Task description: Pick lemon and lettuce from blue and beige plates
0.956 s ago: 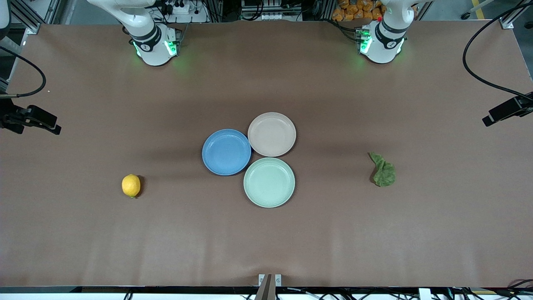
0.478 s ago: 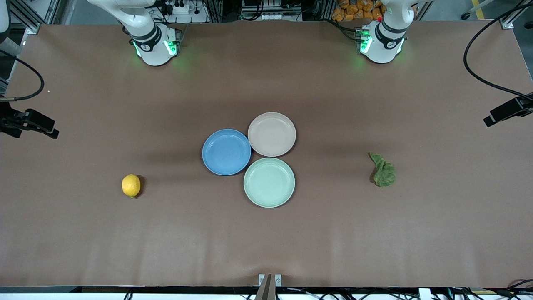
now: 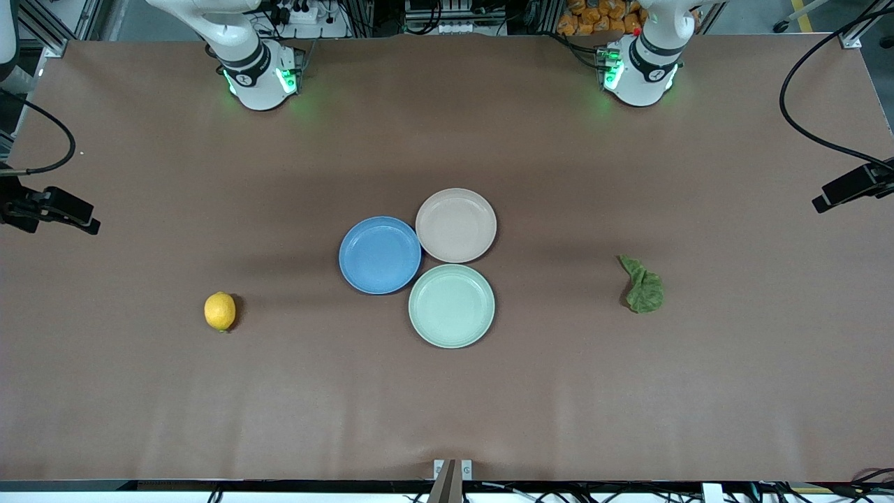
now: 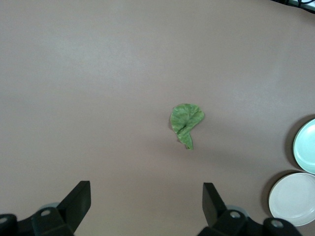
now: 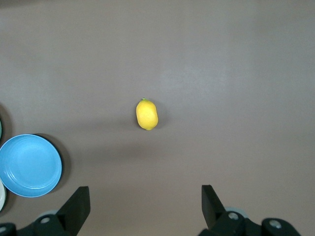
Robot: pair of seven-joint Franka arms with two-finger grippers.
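Observation:
The lemon [image 3: 220, 311] lies on the bare table toward the right arm's end; it also shows in the right wrist view [image 5: 147, 114]. The lettuce [image 3: 644, 285] lies on the bare table toward the left arm's end, and shows in the left wrist view [image 4: 186, 118]. The blue plate [image 3: 380, 254] and the beige plate [image 3: 456, 225] sit touching at the table's middle, both empty. My right gripper [image 5: 145, 201] is open and empty, high over the table near the lemon. My left gripper [image 4: 146, 201] is open and empty, high over the table near the lettuce.
A pale mint-green plate [image 3: 452, 305], empty, touches the other two plates and lies nearer the front camera. The arm bases [image 3: 258, 73] stand along the table's back edge. Both hands [image 3: 52, 208] [image 3: 852, 185] show at the table's ends.
Both hands have shifted very slightly at the table's ends. The lemon, the lettuce and the plates have not moved.

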